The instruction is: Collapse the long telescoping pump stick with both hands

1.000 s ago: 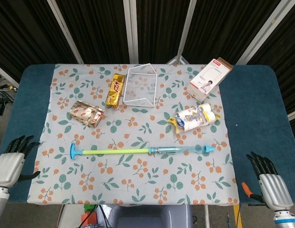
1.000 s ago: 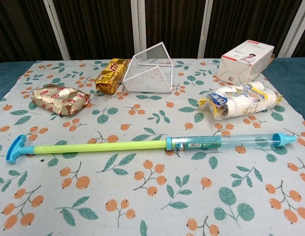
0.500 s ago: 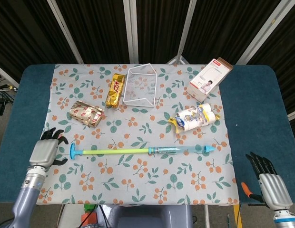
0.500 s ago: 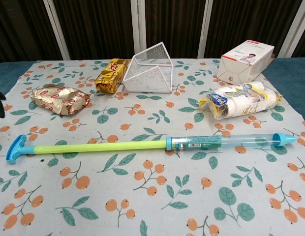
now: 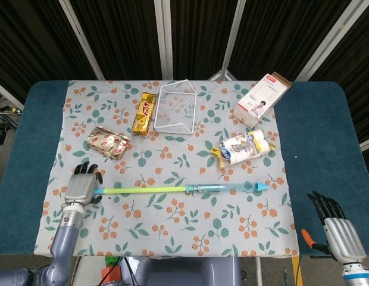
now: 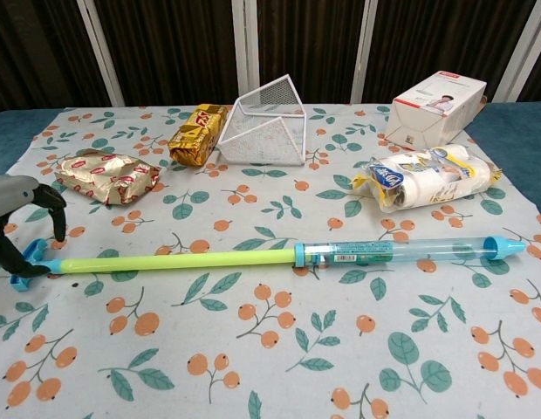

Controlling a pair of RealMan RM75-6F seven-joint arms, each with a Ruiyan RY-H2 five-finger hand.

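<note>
- Pump stick (image 5: 178, 189), long and telescoping, with a yellow-green rod, a clear blue barrel and a blue T-handle, lies fully extended on the floral tablecloth (image 5: 172, 232), parallel to the table's front edge and a little nearer that edge than the back one.
- Its blue T-handle (image 6: 26, 262) points toward the table's left edge; the pointed blue tip (image 6: 504, 247) points toward the right edge.
- Left hand (image 5: 82, 186) sits over the T-handle end, palm down. In the chest view its dark fingers (image 6: 51, 209) arch over the handle with the tips spread apart, and I cannot tell whether they touch it.
- Right hand (image 5: 337, 228) hangs off the front right corner of the table, well apart from the stick, its fingers straight, a little apart and holding nothing.
- Crinkled gold and red foil packet (image 5: 109, 143) lies near the left edge, behind the handle end.
- Gold wrapped bar (image 5: 144, 113) lies just beside a white wire mesh basket (image 5: 177, 108) tipped on its side, both near the back edge.
- White carton (image 5: 263, 99) sits toward the back right corner, with a clear pack of white rolls (image 5: 243, 148) in front of it.
</note>
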